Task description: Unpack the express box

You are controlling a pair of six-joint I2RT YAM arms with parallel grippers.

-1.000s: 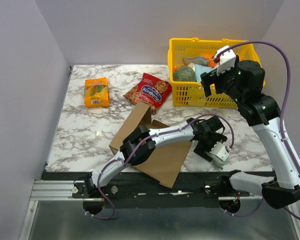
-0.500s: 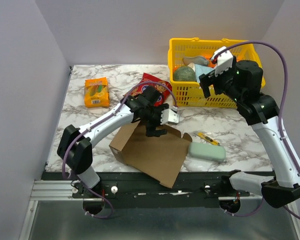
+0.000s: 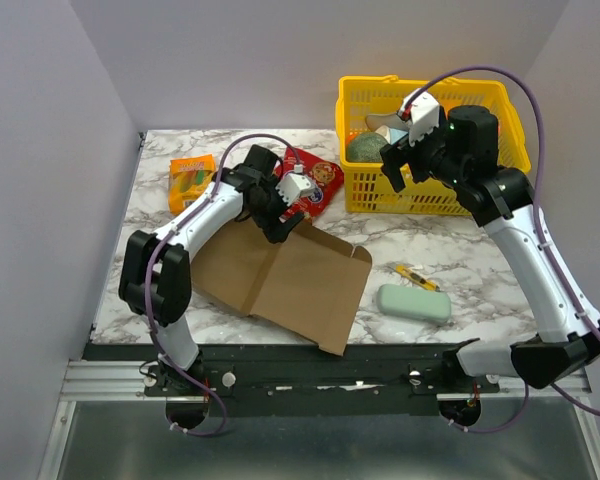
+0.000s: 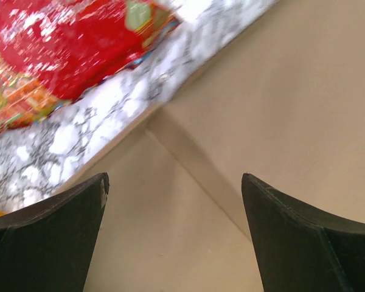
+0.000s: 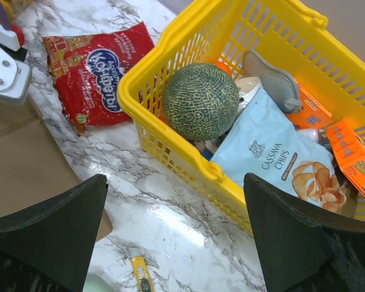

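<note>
Orange snack box point(image 3: 193, 183) at far left of table point(image 3: 485, 262). Left gripper point(image 3: 283, 226): jaws wide apart, empty, low over far edge of express box point(image 3: 285, 285). Box lies unfolded flat, near centre. Red snack bag point(image 3: 318, 178) just beyond it. Yellow knife point(image 3: 417, 277) and green pouch point(image 3: 413, 303) right of box. Right gripper point(image 3: 403, 172): jaws spread, empty, above front of yellow basket point(image 3: 430, 195) holding melon point(image 5: 201, 100) and chips bag point(image 5: 271, 155).

We see a white marbled surface point(image 3: 470, 255). The express box point(image 3: 280, 285) lies opened flat on it, directly under the left end effector point(image 3: 283, 225). A red snack bag point(image 3: 325, 177) lies just beyond that end effector, and an orange packet point(image 3: 190, 182) lies to its left. A yellow basket point(image 3: 380, 205) stands below the right end effector point(image 3: 405, 172). A yellow cutter point(image 3: 417, 276) and a pale green pouch point(image 3: 413, 304) lie on its near side.
</note>
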